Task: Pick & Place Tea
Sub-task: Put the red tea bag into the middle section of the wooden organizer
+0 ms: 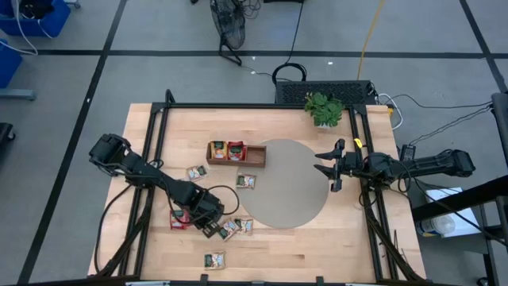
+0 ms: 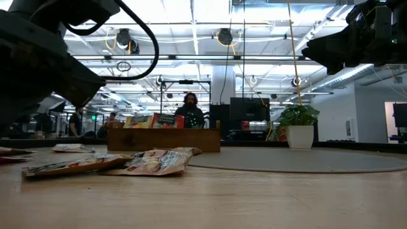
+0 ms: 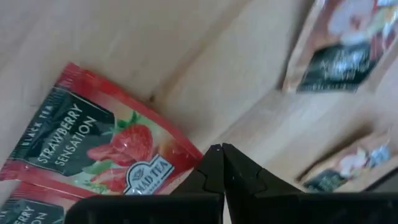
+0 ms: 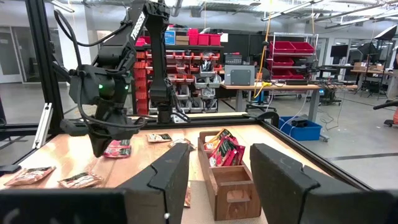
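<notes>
Tea sachets lie scattered on the wooden table: two red strawberry ones (image 3: 93, 146) (image 1: 180, 219), paler ones (image 1: 231, 229) (image 3: 339, 53), one (image 1: 246, 181) by the round mat, and one (image 1: 214, 259) at the front. More stand in the wooden tray (image 1: 255, 156) (image 4: 227, 183). My left gripper (image 1: 213, 229) (image 3: 222, 150) is shut on nothing, its tips low over bare wood right beside a red sachet's corner. My right gripper (image 1: 327, 165) (image 4: 217, 177) hangs open and holds nothing, over the right rim of the mat and facing the tray.
A grey round mat (image 1: 290, 184) covers the table's middle right. A small potted plant (image 1: 324, 109) (image 2: 299, 124) stands at the back right. Black frame rails run along both table sides. A person (image 2: 189, 109) sits far behind the table.
</notes>
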Robot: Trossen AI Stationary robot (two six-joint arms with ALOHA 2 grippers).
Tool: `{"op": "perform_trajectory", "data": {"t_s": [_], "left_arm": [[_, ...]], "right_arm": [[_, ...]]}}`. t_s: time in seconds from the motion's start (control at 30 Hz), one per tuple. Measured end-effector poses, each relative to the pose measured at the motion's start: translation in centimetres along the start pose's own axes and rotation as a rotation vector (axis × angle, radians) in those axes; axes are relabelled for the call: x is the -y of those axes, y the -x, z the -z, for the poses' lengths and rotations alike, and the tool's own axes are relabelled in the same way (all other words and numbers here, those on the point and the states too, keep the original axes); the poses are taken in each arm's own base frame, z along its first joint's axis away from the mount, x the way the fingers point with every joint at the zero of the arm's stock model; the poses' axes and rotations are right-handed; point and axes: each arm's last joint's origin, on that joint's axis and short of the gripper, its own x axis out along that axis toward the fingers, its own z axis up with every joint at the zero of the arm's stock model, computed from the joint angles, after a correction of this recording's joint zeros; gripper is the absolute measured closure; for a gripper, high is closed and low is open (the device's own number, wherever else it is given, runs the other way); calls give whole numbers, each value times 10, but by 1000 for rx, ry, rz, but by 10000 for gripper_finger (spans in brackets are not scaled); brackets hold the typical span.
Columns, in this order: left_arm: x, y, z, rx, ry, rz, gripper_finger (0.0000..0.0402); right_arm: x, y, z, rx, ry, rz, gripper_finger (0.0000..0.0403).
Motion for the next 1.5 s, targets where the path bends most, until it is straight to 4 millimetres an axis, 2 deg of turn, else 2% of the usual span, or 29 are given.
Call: {"op": "perform_trajectory", "data": {"t_s": [0.17,0.4,0.47,0.57,0.77,1.03,1.5], "left_arm": [[5,-1,1,15,-255,38,353],[24,1,1,74,-642,218,225],[23,1,4,28,-672,224,195],[12,6,9,-21,-636,134,169],[0,17,20,11,-630,-8,163],[-9,15,33,80,-655,-178,163],[-28,-9,30,147,-534,-116,163]], "right_arm": [[0,0,0,0,0,0,248],[0,0,0,0,0,0,248],[0,0,0,0,0,0,248],[0,0,0,0,0,0,248],[0,0,0,0,0,0,248],[0,0,0,0,0,0,248],[0,0,0,0,0,0,248]]}}
